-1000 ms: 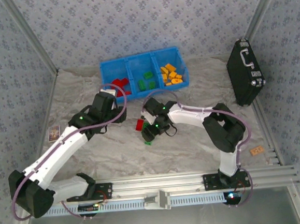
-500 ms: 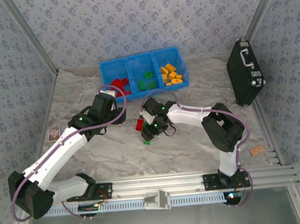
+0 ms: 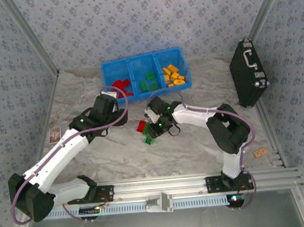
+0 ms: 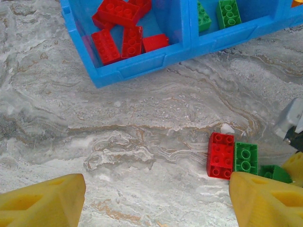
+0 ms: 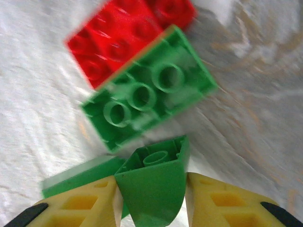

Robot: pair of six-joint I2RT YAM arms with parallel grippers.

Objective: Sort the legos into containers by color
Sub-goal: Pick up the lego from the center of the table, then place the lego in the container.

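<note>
Left gripper hovering over the table, just in front of the blue tray. Fingers standing wide apart, holding nothing.

Tray sitting at the middle of the table's far edge, three compartments side by side.
- Left compartment: red bricks, five or six showing, piled, so the count is unsure.
- Middle compartment: green bricks, three or four in the top view.
- Right compartment: orange-yellow bricks, roughly seven, too small to count surely.

Mid-table, four loose bricks lying close together. One red brick and one green brick hard beside it, both with long axes pointing toward the tray. Then one small green brick, which the right gripper is pinching, a finger pressing on each side. Another green brick is peeking from under one finger.

Judging the coming move: the middle compartment is lying straight beyond the held brick toward the far edge, well apart from it. The right arm is nearer to the green bricks. The left arm is sitting closer to the red brick and the left compartment.
</note>
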